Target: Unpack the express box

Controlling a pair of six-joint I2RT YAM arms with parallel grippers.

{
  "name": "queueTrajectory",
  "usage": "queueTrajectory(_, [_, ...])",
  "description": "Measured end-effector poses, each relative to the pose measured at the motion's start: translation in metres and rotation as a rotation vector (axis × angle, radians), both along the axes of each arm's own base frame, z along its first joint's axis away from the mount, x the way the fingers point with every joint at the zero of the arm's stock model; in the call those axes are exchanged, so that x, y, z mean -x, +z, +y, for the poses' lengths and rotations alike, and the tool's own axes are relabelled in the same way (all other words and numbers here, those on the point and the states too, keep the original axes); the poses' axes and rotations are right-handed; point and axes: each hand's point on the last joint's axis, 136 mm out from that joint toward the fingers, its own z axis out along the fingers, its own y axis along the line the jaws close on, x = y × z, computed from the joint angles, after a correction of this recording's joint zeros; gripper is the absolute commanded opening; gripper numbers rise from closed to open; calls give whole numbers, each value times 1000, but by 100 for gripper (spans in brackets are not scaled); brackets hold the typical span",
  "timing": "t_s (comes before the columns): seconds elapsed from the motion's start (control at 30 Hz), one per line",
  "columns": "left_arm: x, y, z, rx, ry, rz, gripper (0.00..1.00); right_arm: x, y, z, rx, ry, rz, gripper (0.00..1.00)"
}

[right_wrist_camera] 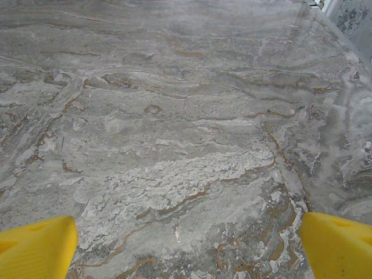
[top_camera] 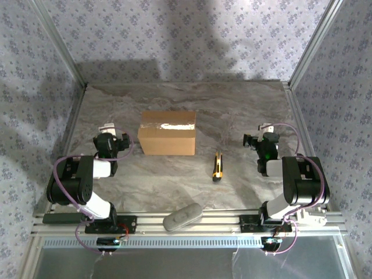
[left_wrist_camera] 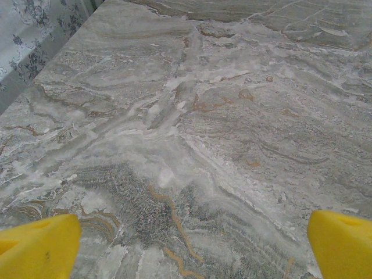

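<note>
The express box, a brown cardboard carton with shiny clear tape along its closed top, stands on the marble table at the centre left. My left gripper rests to the left of the box, apart from it. Its yellow fingertips stand wide, so it is open, with bare marble between them. My right gripper sits well to the right of the box. It is open too, with its yellow fingertips far apart over bare tabletop.
A yellow and black utility knife lies on the table between the box and the right arm. A grey oblong object rests on the near rail between the arm bases. Patterned walls and metal posts enclose the table.
</note>
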Motion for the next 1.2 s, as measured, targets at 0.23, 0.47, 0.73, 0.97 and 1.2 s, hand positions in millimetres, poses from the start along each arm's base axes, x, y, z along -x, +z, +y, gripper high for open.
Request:
queueTrajectory(0.23, [-1, 5, 6, -7, 37, 44, 91, 0, 3, -3, 33, -49, 31, 89])
queueTrajectory(0.47, [-13, 101, 20, 140, 199, -57, 81, -12, 92, 0, 25, -171, -68, 89])
queueTrajectory(0.73, [29, 117, -14, 354, 251, 70, 71, 19, 96, 60, -52, -72, 42, 89])
queueTrajectory(0.97, [74, 126, -85, 386, 85, 277, 68, 38, 106, 90, -206, 35, 91, 90])
queueTrajectory(1.2, [147, 128, -99, 473, 2, 355, 53, 29, 125, 117, -308, 129, 115, 88])
